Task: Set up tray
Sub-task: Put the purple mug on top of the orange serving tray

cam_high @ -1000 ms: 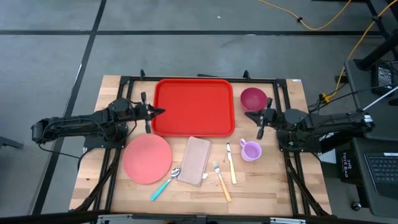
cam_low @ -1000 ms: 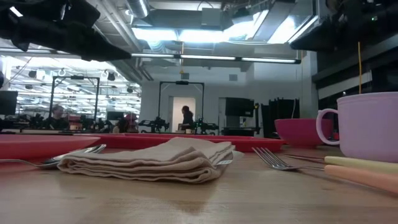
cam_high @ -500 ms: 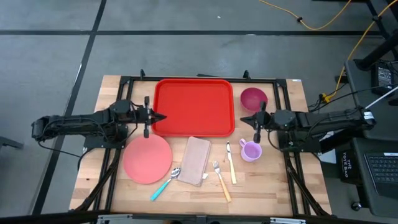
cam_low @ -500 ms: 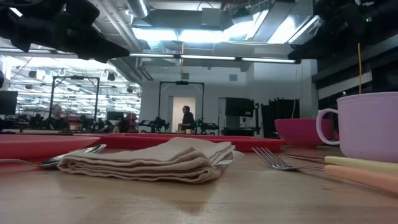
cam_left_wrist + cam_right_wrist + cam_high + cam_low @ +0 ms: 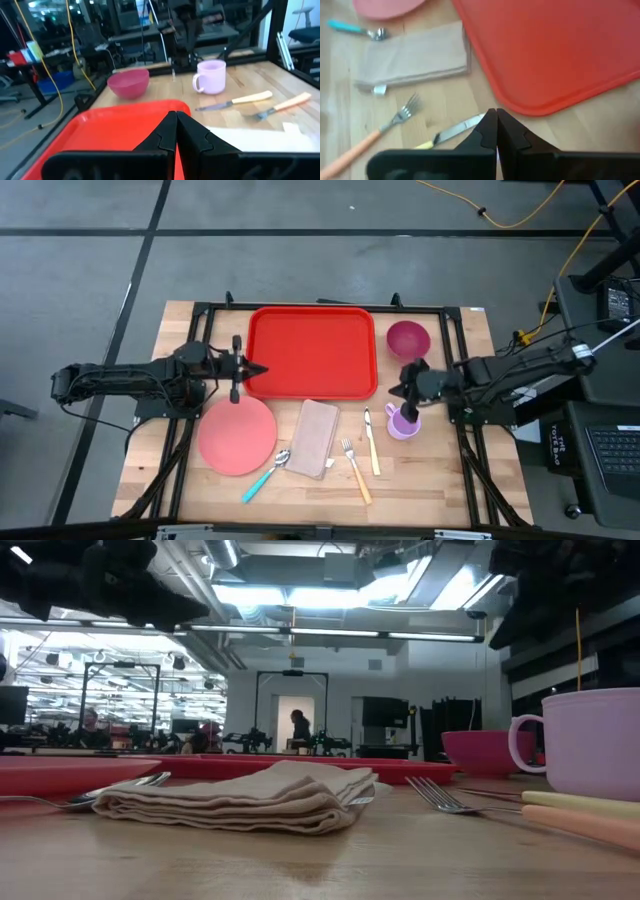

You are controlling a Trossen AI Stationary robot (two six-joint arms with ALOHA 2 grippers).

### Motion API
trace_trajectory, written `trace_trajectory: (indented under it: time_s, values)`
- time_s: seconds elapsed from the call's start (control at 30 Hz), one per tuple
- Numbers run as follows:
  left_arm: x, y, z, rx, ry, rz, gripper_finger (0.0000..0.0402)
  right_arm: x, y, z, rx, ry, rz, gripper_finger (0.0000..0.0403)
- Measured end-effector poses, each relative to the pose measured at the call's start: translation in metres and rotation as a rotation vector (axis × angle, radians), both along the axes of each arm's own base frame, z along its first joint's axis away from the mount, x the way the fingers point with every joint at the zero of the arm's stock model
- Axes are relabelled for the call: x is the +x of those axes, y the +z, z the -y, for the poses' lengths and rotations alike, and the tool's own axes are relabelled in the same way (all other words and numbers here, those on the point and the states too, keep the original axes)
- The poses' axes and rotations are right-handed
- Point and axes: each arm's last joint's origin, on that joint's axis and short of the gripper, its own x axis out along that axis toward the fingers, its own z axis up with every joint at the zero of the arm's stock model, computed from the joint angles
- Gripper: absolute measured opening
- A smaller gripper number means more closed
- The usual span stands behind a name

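Note:
The red tray [image 5: 310, 352] lies flat on the far middle of the table, nothing on it. My left gripper [image 5: 256, 368] is shut and hovers by the tray's left rim; its wrist view shows the shut fingers [image 5: 175, 131] over the tray [image 5: 100, 135]. My right gripper [image 5: 398, 393] is shut and hangs above the gap between the tray's near right corner and the purple mug [image 5: 403, 422]. Its wrist view looks down on the tray corner [image 5: 555, 50] and the knife [image 5: 455, 130]. In the low view both arms stand high above the table.
Near the tray lie a round pink plate [image 5: 237, 435], a folded beige napkin [image 5: 316, 438], a teal-handled spoon [image 5: 265, 475], a fork [image 5: 355, 470] and a knife [image 5: 370, 442]. A magenta bowl [image 5: 407, 338] sits to the right of the tray. Bare wood shows along the near edge.
My right gripper has moved from beside the magenta bowl toward the table's near edge and a little left, tipping downward, and now hangs by the purple mug and the tray's near right corner. It has stayed shut. No object has moved.

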Motion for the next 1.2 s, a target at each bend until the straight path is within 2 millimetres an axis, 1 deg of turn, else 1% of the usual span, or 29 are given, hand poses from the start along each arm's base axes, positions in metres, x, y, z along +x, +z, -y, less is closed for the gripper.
trace_trajectory:
  time_s: [0.1,0.3,0.4,0.5,0.67,0.8,1.0,1.07,1.2]
  values:
    - [0.000,0.002,0.000,-0.014,-0.001,0.020,0.0003,0.000,0.002,-0.015,-0.022,-0.006,0.000,0.0002]
    - [0.000,0.002,0.000,-0.026,0.000,0.021,0.0003,-0.006,0.014,-0.044,-0.001,-0.003,0.057,0.0001]
    - [0.000,0.003,0.000,-0.024,-0.001,0.030,0.0003,-0.009,0.016,-0.054,-0.006,-0.014,0.034,0.0001]
    - [0.000,0.004,0.000,-0.020,-0.002,0.046,0.0003,-0.012,0.018,-0.061,-0.015,-0.042,-0.030,0.0001]
    - [0.000,0.005,0.000,-0.020,-0.002,0.050,0.0003,-0.017,0.027,-0.069,-0.003,-0.123,-0.136,0.0000]
    - [0.000,0.003,0.001,-0.047,-0.017,0.040,0.0003,-0.023,0.039,-0.072,0.015,-0.195,-0.199,0.0001]
    - [0.000,0.004,0.001,0.029,-0.022,0.034,0.0003,-0.033,0.055,-0.073,0.041,-0.181,-0.189,0.0006]
    - [0.000,0.004,0.001,0.053,-0.024,0.032,0.0003,-0.035,0.057,-0.073,0.065,-0.187,-0.185,0.0006]
    - [0.000,0.006,0.000,0.079,-0.007,0.056,0.0004,-0.036,0.057,-0.072,0.128,-0.266,-0.178,0.0007]
